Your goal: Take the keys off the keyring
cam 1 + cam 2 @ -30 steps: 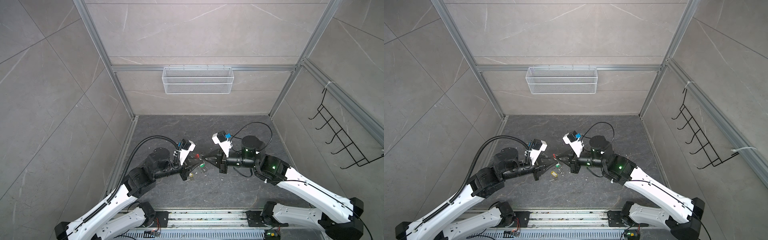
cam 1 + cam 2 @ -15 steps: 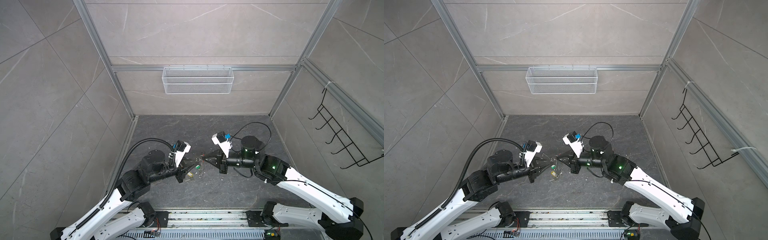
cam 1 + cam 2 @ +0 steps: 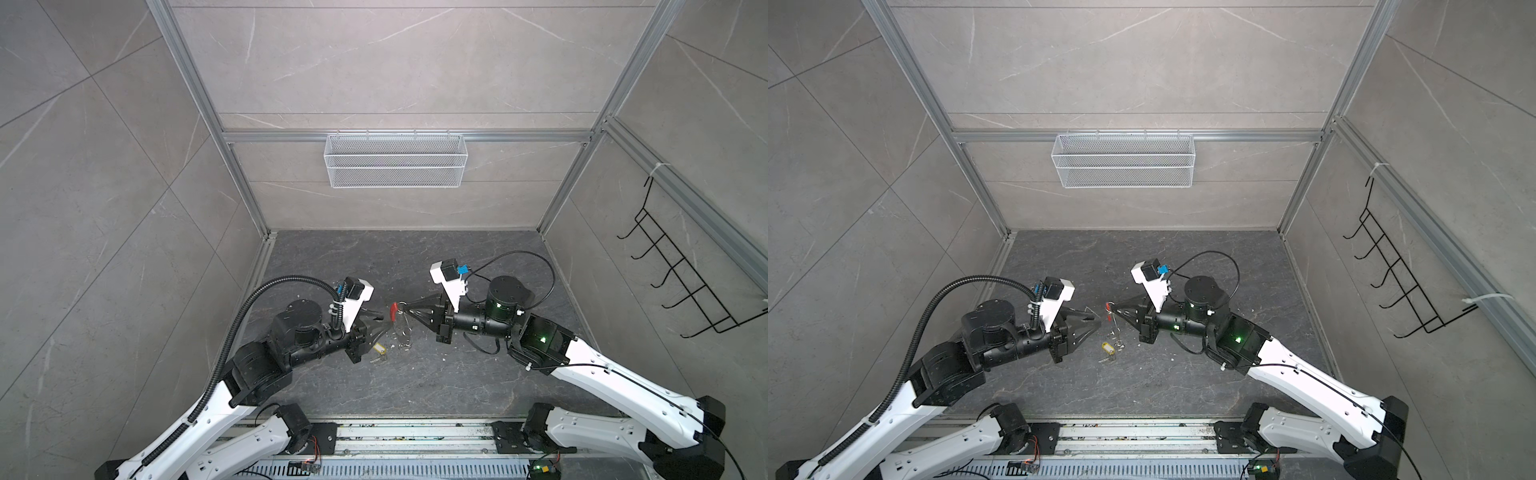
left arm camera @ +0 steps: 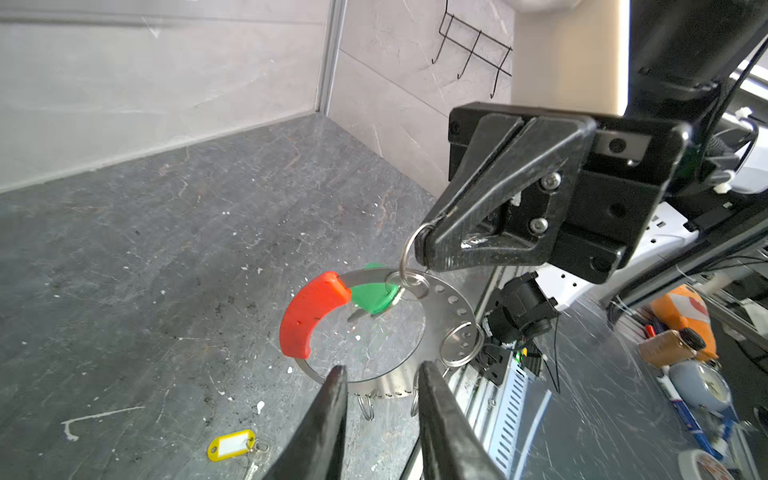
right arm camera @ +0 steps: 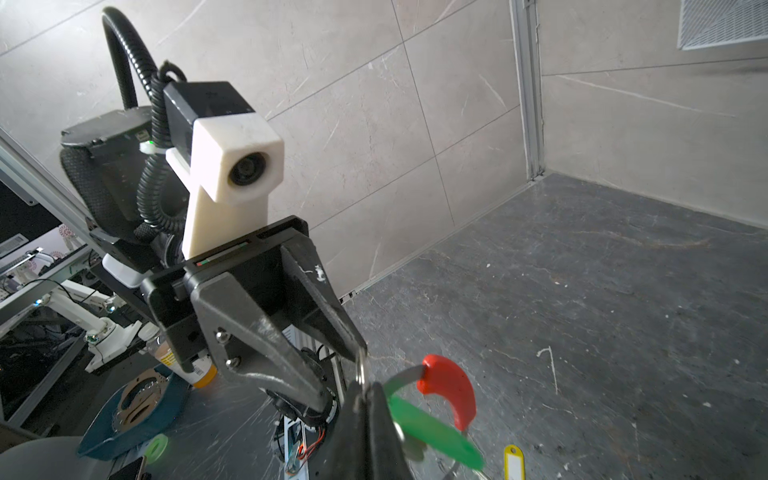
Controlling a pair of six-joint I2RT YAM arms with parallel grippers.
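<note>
Wears white shells on the long lower links of the left arm point(image 3: 199, 415) and right arm point(image 3: 623, 382), at the lower corners of both top views, with black joint housings above. Carries a ribbed black conduit point(image 3: 266, 291) on the left and a thin looping black cable point(image 3: 519, 257) on the right. Glows from a green lamp point(image 3: 542, 338) in a black elbow block. Bears cream-white printed camera mounts point(image 5: 232, 166), one with a blue clip point(image 3: 463, 269). Ends in black wedge-shaped fingers on left tool point(image 4: 380, 370) and right tool point(image 4: 424, 245), fixed with silver screws point(image 4: 550, 179).

A robot lab cell: aluminium frame point(image 3: 291, 136), tile walls point(image 3: 395, 62), mounting rail point(image 3: 415, 432).
</note>
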